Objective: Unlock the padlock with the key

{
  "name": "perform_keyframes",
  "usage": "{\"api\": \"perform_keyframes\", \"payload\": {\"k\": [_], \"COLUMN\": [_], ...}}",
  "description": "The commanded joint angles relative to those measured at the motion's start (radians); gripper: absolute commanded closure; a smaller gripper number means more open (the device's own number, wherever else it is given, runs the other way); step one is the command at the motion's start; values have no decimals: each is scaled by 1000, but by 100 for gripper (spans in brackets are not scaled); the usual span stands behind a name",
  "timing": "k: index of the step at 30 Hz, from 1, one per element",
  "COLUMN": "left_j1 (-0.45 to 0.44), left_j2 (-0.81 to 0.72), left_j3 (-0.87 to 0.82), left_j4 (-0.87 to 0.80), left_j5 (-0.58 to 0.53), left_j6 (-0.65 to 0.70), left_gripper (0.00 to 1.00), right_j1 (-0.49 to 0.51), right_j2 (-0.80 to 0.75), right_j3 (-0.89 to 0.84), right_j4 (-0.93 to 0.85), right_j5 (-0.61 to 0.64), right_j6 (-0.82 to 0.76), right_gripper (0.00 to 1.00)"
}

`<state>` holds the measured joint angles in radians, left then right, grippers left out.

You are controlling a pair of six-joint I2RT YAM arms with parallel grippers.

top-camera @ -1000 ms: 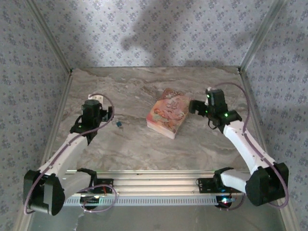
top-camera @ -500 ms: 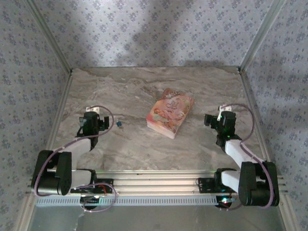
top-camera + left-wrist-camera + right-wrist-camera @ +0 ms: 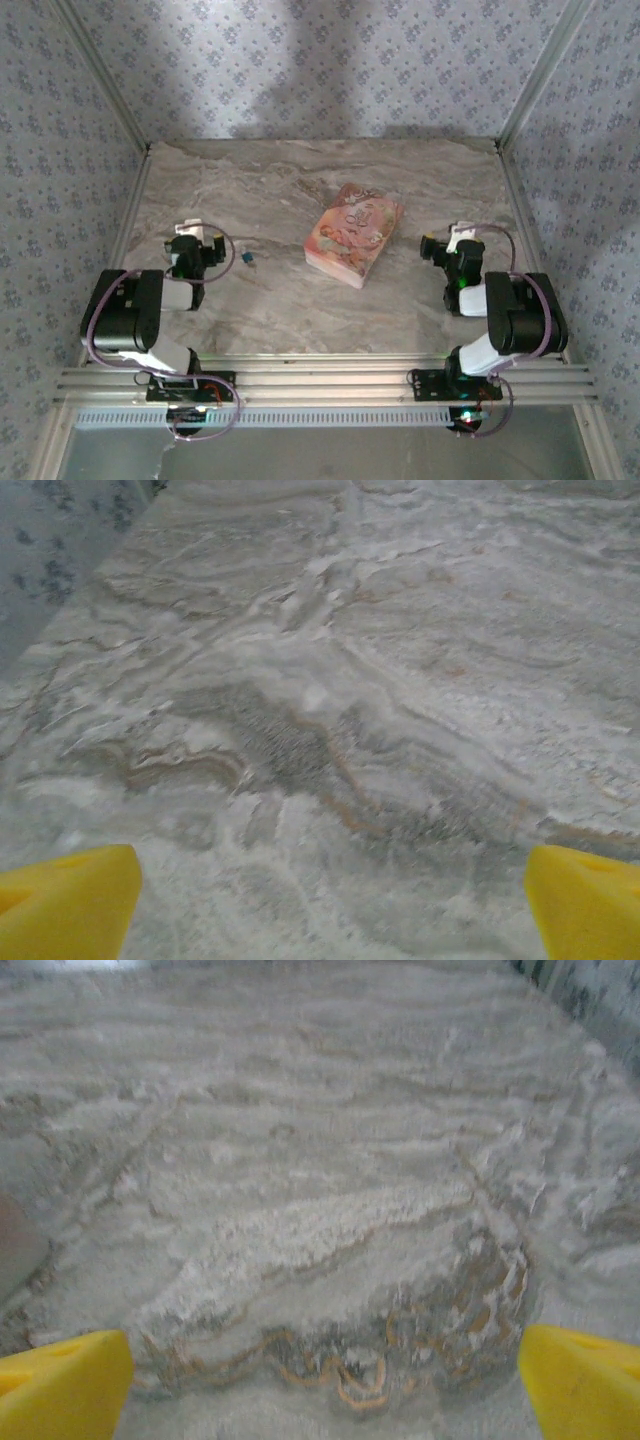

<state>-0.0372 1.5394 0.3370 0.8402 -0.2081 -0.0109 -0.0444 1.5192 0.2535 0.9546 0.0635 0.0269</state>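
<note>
Tabletop (image 3: 300, 300) holds one padlock (image 3: 246, 258) and one pink floral box (image 3: 355, 235), apart.

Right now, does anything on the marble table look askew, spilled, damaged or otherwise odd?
Nothing looks spilled or damaged. The pink floral-printed box lies diagonally to the edges of the marble table, so it looks askew. The tiny dark blue-green padlock lies alone on the marble, apart from the box, to its left.
</note>
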Motion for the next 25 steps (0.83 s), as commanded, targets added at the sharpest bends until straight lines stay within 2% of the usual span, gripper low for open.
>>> {"api": "perform_keyframes", "payload": {"k": [1,3,5,25], "left_j1": [18,20,20,21], "left_j2": [-7,-7,-7,-7], "left_j3": [62,62,62,63], "left_j4": [2,2,4,-1], "left_j5": [59,61,59,67], "left_j6": [-10,-9,-8,-9], "left_gripper": [2,2,2,2], "right_j1": [-1,17,36,37], "right_j2": [-3,-1,6,6], "right_j3": [66,116,116,118], "right_j4": [-12,-114,-95,-99], "right_j5": [21,74,102,93], "right_j6": [-14,-13,-27,-33], "right_gripper": [0,0,0,0]}}
